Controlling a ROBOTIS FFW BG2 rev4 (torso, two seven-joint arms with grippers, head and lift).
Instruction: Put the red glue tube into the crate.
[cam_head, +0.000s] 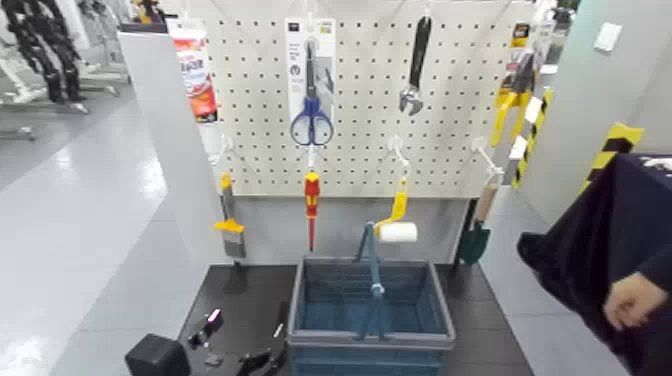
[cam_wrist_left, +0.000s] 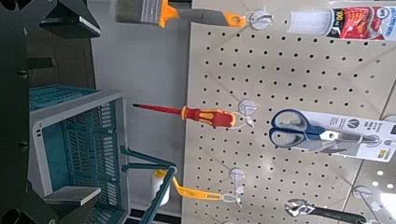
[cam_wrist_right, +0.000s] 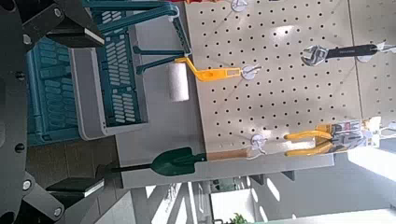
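At the top left of the pegboard (cam_head: 400, 110) the red glue tube (cam_head: 195, 75) hangs upright, its long axis vertical and the white cap at the bottom. The crate (cam_head: 370, 305) stands on the dark table (cam_head: 240, 295) below. The left gripper (cam_wrist_left: 79, 107) and the right gripper (cam_wrist_right: 79, 107) both have fingers wide apart, holding nothing, low before the crate

The head camera looks forward and down at the white perforated pegboard (cam_head: 360, 100), blue-grey slatted plastic crate (cam_head: 372, 310) at 6 o'clock. Both wrist cameras, rolled sideways, share that crate (cam_wrist_left: 79, 149) (cam_wrist_right: 89, 79) and pegboard (cam_wrist_left: 299, 84) (cam_wrist_right: 280, 84).
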